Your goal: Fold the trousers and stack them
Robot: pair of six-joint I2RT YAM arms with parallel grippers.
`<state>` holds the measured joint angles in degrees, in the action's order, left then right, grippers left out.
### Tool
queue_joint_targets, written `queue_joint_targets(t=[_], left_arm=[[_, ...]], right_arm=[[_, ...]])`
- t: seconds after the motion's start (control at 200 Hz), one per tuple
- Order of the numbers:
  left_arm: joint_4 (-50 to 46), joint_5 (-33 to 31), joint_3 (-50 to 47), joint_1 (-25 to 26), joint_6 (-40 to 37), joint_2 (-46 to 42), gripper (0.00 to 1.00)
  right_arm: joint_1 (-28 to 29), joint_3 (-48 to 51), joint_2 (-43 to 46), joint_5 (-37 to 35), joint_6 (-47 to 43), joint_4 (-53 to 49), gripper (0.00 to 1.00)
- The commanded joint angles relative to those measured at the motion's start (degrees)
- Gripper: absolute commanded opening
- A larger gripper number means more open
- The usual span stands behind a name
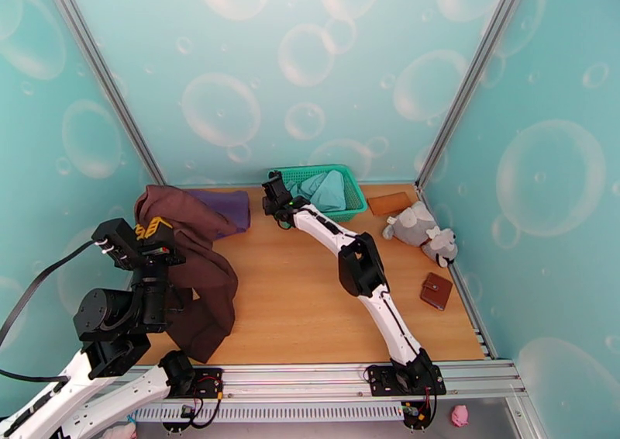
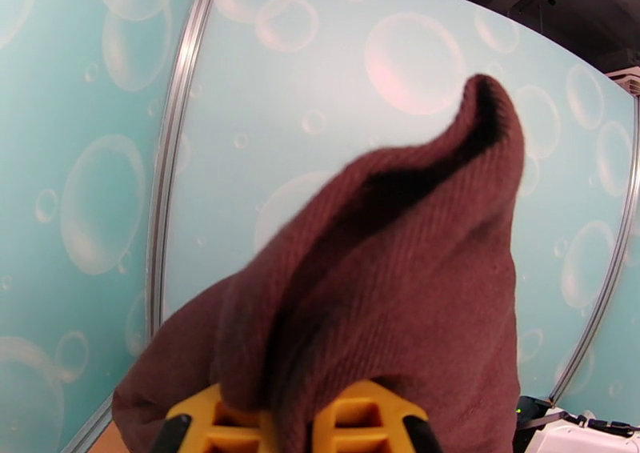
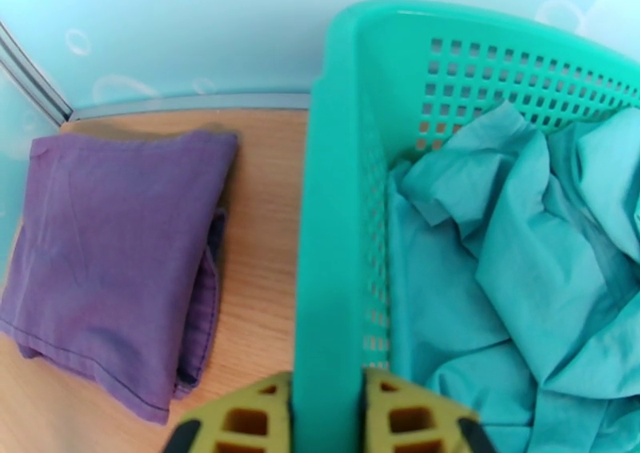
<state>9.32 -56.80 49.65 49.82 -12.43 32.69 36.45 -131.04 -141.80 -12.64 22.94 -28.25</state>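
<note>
Brown trousers [image 1: 205, 278]: holding aloft, clamped in left jaws; pinching basket wall [image 3: 328, 206] with right jaws. Next, likely spreading flat on desk [image 1: 310, 309].

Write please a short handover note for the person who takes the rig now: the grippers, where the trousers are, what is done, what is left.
Left gripper: fingers shut on a bunch of the trousers, held up above the table.
Right gripper: fingers shut on the left wall of the green basket at the back.
Trousers: rumpled on the table's left side, far end against the folded purple cloth.
Done: grasp only, no fold.
Left: fold the trousers, then stack them.
</note>
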Motion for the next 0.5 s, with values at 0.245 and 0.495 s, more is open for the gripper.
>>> queue_joint_targets(t=[0.245,0.495], left_arm=[[0.72,9.31,0.01,-5.51,5.45,1.94,0.00],[-2.38,14.38,0.23,-9.03,8.66,4.70,0.00]], right_arm=[[-1.05,-1.34,-4.41,15.80,8.26,11.80,0.16],[-0.65,-0.63,0.20,19.86,1.91,18.81,0.99]])
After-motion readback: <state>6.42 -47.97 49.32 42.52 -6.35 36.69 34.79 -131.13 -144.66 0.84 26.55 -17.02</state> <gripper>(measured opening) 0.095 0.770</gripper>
